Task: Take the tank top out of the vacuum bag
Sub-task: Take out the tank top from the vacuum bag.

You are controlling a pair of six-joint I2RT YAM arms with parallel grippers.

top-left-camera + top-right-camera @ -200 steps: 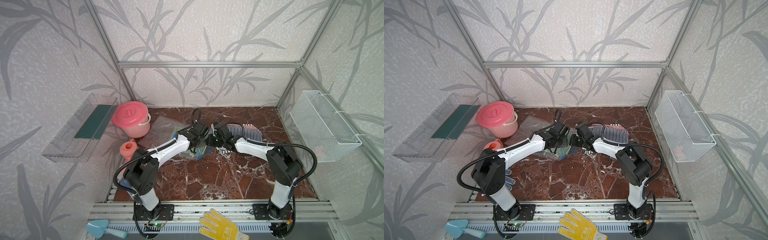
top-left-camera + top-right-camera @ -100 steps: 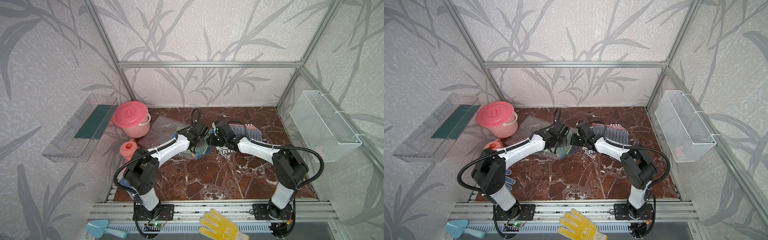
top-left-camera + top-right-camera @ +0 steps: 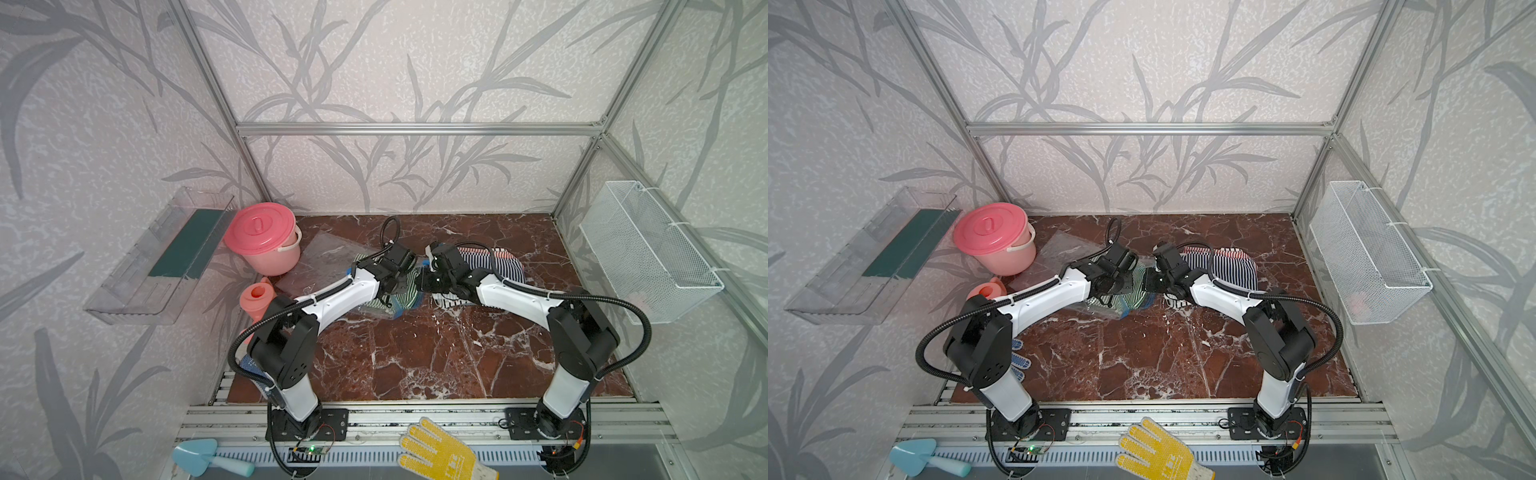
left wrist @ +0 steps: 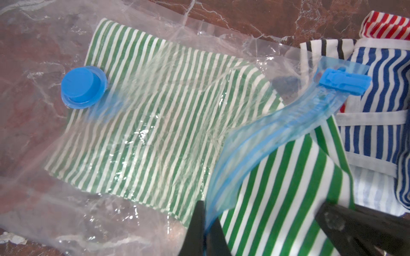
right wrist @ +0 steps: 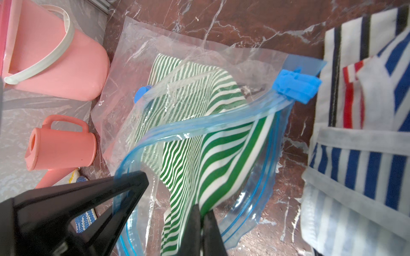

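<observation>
On my left the pink bucket (image 3: 266,243) and a small pink watering can (image 3: 257,296) stood at the edge of the surface (image 3: 415,365). The vacuum bag (image 3: 328,259) lay just beside them. Its long axis ran from the bucket toward the middle, valve end by the bucket, open mouth pointing at my right arm. The tank top (image 4: 155,115), green and white striped, sat partly inside, one end sticking out through the mouth.

My left arm reached low and forward. My left claw (image 4: 206,230) was pressed together on the upper lip of the blue zip strip (image 4: 266,133), holding it up.

My right arm mirrored that, and my right claw (image 5: 202,226) pinched the tank top's free end. Beyond it lay a pile of striped clothes (image 3: 498,266).

Only the left wrist view showed the round blue valve cap (image 4: 83,87) whole. The right wrist view showed the mouth gaping, with its lower lip. In both top views my arms hid both pinches.
</observation>
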